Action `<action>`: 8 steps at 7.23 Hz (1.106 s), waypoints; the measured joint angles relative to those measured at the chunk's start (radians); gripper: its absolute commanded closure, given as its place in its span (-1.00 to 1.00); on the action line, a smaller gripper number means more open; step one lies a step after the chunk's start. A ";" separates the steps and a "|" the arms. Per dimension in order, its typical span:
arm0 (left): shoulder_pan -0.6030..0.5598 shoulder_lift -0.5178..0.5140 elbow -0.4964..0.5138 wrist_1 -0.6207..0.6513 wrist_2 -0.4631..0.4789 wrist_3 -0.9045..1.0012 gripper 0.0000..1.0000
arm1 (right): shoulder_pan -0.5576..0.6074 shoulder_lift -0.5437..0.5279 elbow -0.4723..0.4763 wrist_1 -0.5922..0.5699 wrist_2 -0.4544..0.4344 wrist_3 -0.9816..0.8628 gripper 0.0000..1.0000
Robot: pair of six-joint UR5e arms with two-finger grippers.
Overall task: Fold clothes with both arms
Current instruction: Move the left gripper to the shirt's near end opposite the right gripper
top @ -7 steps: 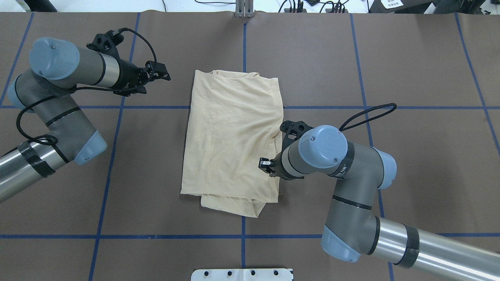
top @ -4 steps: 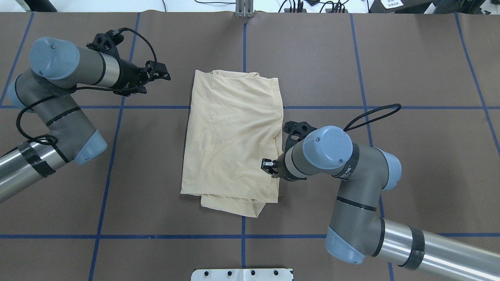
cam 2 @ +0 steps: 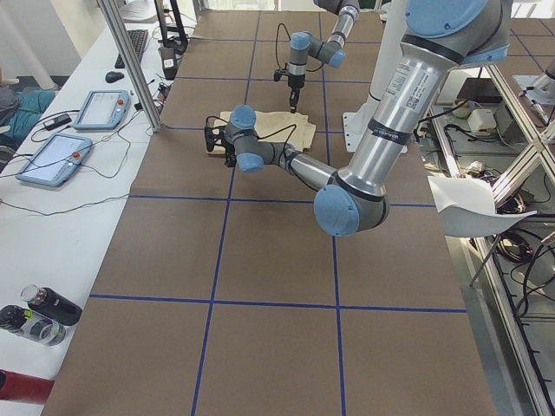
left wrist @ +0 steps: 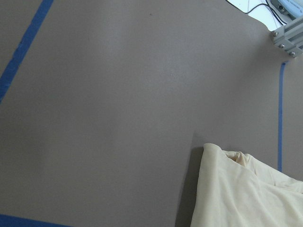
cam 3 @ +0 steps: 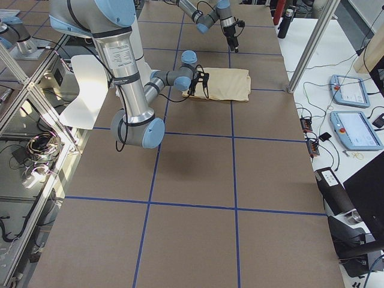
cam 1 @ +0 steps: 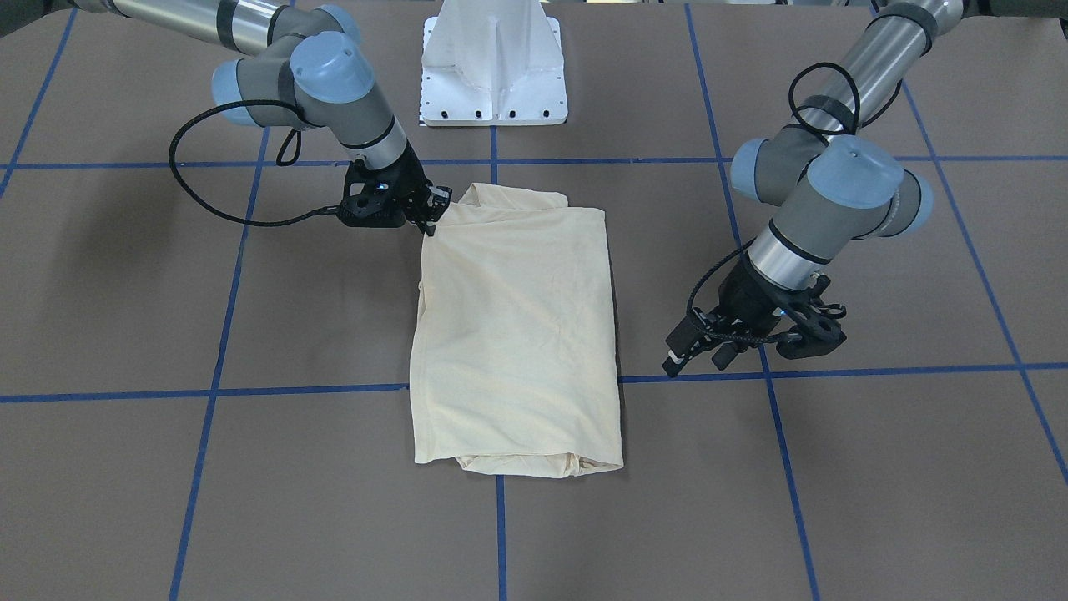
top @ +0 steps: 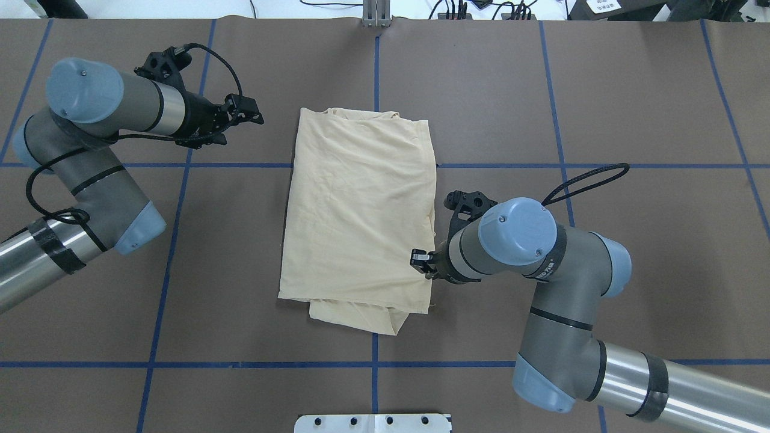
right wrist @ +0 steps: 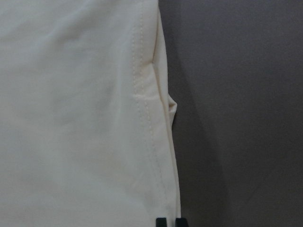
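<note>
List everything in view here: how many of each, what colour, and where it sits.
T-shirt: one, pale cream-yellow, folded, table centre.
table cover: one, brown with a blue tape grid.
pedestal base: one, white, at the robot's table edge.
touch panels: two, grey-blue, on the white side bench.
bottles: two, one dark and one clear, on the same bench.
left arm, right arm: grey, light-blue caps.
left pincer: black, open, beside the shirt, not touching.
right pincer: black, tips close together, at the shirt's edge.

You will find no legible writing anywhere on this table. A white sticker (cam 2: 401,76) on the right arm and white lettering on the right arm's (top: 577,264) black band (top: 546,266) are too small to read.
</note>
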 measured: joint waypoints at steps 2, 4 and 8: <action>0.027 0.016 -0.060 -0.006 -0.003 -0.071 -1.00 | 0.000 0.000 0.028 0.002 -0.001 0.008 -1.00; 0.106 0.118 -0.184 -0.087 -0.001 -0.194 -1.00 | -0.001 -0.003 0.073 0.005 -0.001 0.064 -1.00; 0.348 0.247 -0.324 -0.189 0.184 -0.432 -1.00 | -0.015 -0.018 0.081 0.115 0.003 0.255 -1.00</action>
